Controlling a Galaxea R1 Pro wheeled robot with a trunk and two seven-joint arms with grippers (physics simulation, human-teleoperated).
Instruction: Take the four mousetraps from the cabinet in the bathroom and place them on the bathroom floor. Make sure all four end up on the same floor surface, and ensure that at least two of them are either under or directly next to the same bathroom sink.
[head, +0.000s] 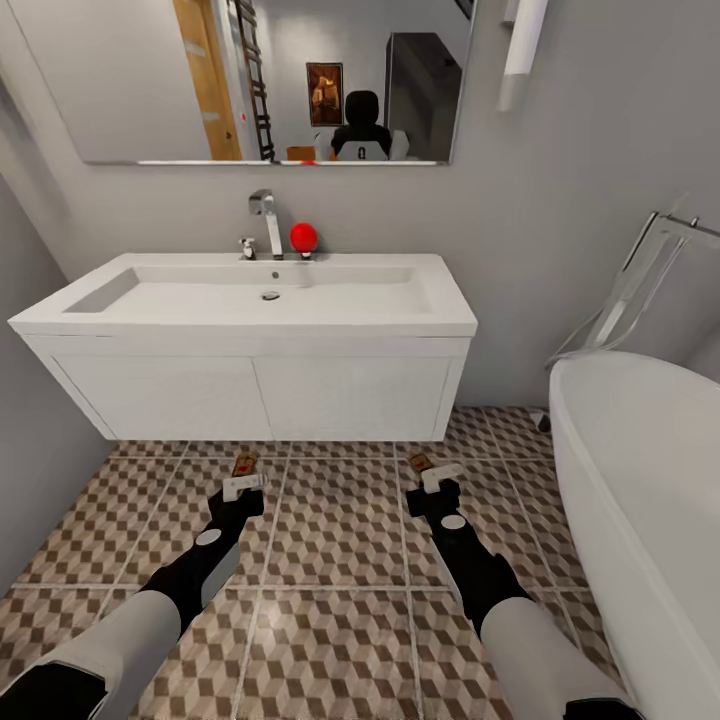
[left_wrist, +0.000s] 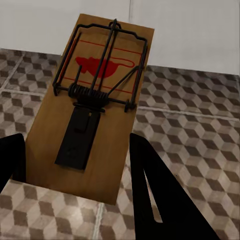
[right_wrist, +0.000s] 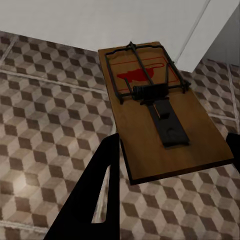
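- Left gripper (head: 243, 487), black-fingered, was closed on the near end of a flat tan wooden mousetrap (left_wrist: 95, 107) with dark wire spring and a red mouse-shaped print; the board jutted forward between the two fingers (left_wrist: 160, 195) above the floor.
- Right gripper (head: 440, 478) likewise clamped a second tan wooden mousetrap (right_wrist: 152, 112) of the same pattern by its near end.
- In the head view both traps were held just in front of the wide white wall-hung vanity (head: 260, 390), over the brown, beige and white cube-patterned tiled floor (head: 340, 560).
- No legible writing appeared on either board, only red ruled lines around the red mouse print.
- White rectangular basin (head: 250, 290) carried a chrome faucet (head: 266, 222) with a red ball (head: 303, 237) beside it.
- White bathtub (head: 640, 480) stood to the right.
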